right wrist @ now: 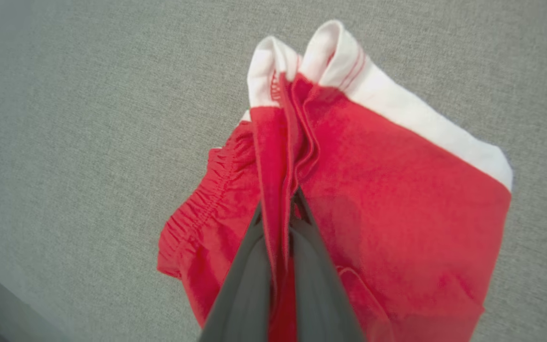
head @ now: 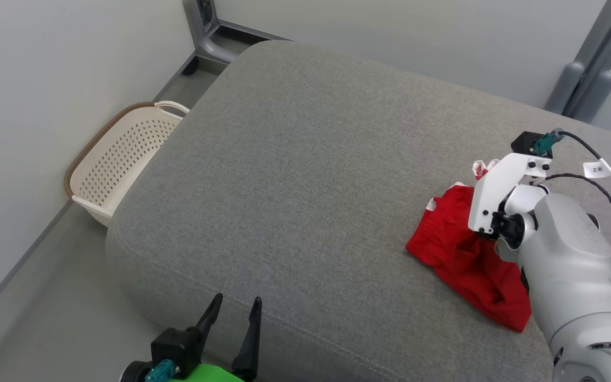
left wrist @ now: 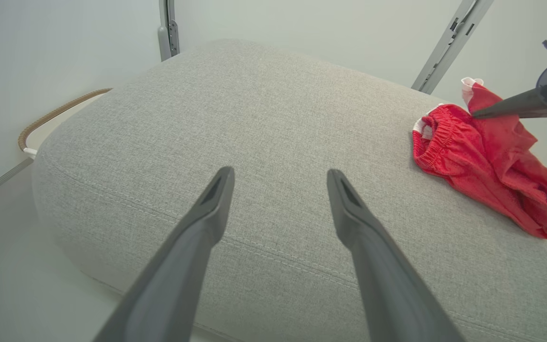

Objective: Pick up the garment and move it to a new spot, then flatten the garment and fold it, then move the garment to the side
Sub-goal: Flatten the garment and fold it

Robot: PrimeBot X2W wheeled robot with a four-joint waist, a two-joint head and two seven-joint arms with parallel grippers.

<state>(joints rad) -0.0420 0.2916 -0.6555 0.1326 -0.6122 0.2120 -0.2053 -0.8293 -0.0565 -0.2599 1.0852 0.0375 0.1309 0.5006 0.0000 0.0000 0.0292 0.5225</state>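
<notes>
Pinching a raised fold of the garment (right wrist: 387, 199), the right end effector (right wrist: 285, 209) has its two dark fingers closed together on the red cloth. The grip sits just below a white-trimmed hem that stands up in a peak. The garment is a pair of red shorts with a gathered elastic waistband. Most of it lies crumpled on the grey cushion (head: 295, 175), toward the 3 to 4 o'clock side in the head view, about midway between the cushion's far and near edges. The left end effector (head: 236, 300) hangs at about 7 o'clock, just off the cushion's near edge, with its fingers spread wide and nothing between them, well apart from the garment. A cream perforated basket (head: 125, 154) with a brown rim stands on the floor at 9 o'clock of the cushion, against its side and beside the wall.
</notes>
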